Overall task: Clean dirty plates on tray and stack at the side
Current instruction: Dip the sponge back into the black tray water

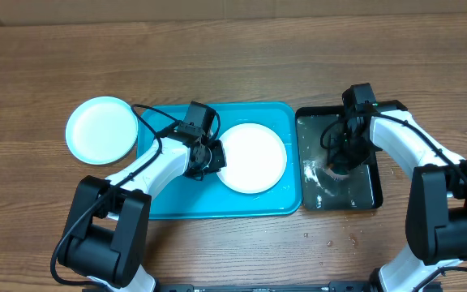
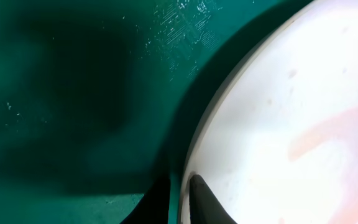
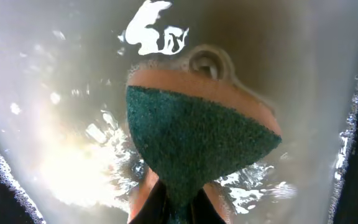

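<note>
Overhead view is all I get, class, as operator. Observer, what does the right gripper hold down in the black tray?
Observer: The right gripper pinches a sponge, its green scouring face toward the wrist camera, orange behind.
Operator: Is that water soapy?
Observer: Yes, foam floats on the water around the sponge.
Operator: Is the white plate dirty? From above it looks clean.
Observer: The left wrist view shows a faint orange-red smear on the white plate.

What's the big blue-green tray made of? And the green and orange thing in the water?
The big turquoise rectangular tray looks like smooth, glossy plastic: it shines and shows scratches. The green-and-orange sponge seems soft foam with a rough, fuzzy scrubbing face; it bends where pinched.
</note>
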